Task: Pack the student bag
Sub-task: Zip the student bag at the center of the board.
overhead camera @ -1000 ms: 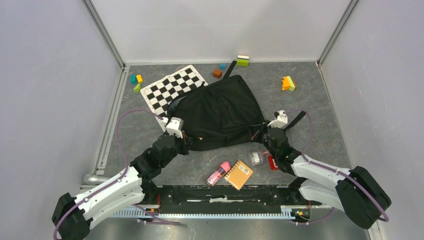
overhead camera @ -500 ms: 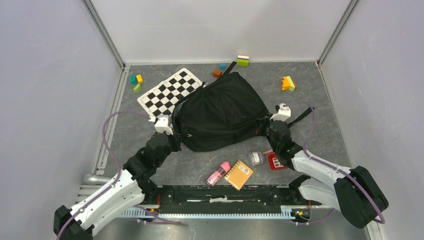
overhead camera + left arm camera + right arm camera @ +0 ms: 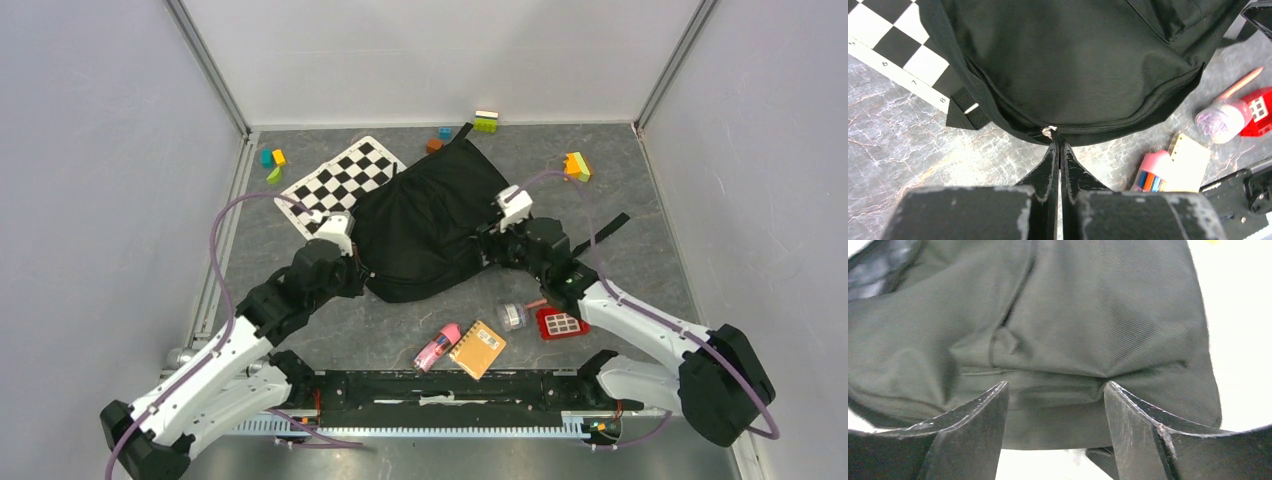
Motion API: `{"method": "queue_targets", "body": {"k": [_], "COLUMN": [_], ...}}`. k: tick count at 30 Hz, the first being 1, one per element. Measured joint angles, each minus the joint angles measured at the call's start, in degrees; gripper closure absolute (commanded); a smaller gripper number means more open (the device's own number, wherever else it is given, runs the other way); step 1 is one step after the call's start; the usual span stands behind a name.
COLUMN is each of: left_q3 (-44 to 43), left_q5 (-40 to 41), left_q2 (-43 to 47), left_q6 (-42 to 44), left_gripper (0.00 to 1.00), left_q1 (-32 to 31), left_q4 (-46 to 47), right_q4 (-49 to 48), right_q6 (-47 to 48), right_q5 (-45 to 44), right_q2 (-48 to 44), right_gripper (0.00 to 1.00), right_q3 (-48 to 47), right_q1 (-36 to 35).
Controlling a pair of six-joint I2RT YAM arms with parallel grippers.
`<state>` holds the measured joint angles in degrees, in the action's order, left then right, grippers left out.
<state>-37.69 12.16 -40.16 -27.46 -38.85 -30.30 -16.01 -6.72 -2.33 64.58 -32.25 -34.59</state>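
- The right arm has swung away from the bag's near right corner to higher up its right side, and the right gripper (image 3: 487, 244) has gone from closed to spread.
- The student bag (image 3: 425, 225) has bunched narrower. A red thing with a white grid (image 3: 560, 323), half covered by the arm before, now lies in plain sight.
- The bag lies flat in the middle of the grey tabletop (image 3: 650, 200), its left edge overlapping a checkerboard (image 3: 335, 180). One strap (image 3: 600, 233) trails out to the right.
- In the right wrist view, the gripper's fingers stand apart with black fabric filling the space beyond them; they clamp nothing.
- The left gripper (image 3: 1058, 147) has its fingers pressed together at the bag's near edge, the tips right beside the metal zipper pull (image 3: 1048, 131). Whether they pinch a tab there cannot be told.
- Near the bag's front edge lie a clear jar (image 3: 512, 316), a pink pencil case (image 3: 437, 346) and a tan notebook (image 3: 477, 348), the last two touching.
- Toy blocks sit along the far side: a green one (image 3: 486, 121) by the wall and an orange-yellow one (image 3: 575, 166) to the right.
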Motion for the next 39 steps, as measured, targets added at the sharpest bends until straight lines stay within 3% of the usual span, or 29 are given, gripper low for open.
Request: {"method": "queue_targets", "body": {"k": [6,11,17,23,31,39], "left_q3": [-5.18,-5.81,-4.98,-4.68,-4.33,-4.22], "left_q5": [-5.07,-6.4,-6.51,-6.25,-6.27,-6.23], "left_q2": [-6.97,-6.78,-3.41,-1.27,-0.28,0.39], "left_q6": [3.26,7.5,10.08,11.76,11.96,11.96], "left_gripper": [0.98,0.98,0.98,0.98,0.98,0.98], "left_q1": [0.22,0.26,0.33,1.25,1.81,1.99], "left_q4": [-5.16,-6.21,-5.51,-5.4,-5.44,-5.57], "right_q4": [-3.5,-8.35,-11.3,-11.54,-10.27,-6.49], "right_q6": [7.89,14.27,22.91,29.46,32.7,34.05], "right_q5": [3.15,5.18,4.9,2.86,-3.61,-9.35], "right_q2": [0.11,1.6,10.08,21.29,29.0,30.23], "right_gripper": [0.2,0.2,0.2,0.24,0.45,0.42], "right_q3": [-4.0,-5.7,-9.55,-14.19,-20.35,-21.94], "right_q1": [-14.34,-23.19,-30.34,-34.23,-34.56,-36.79]}}
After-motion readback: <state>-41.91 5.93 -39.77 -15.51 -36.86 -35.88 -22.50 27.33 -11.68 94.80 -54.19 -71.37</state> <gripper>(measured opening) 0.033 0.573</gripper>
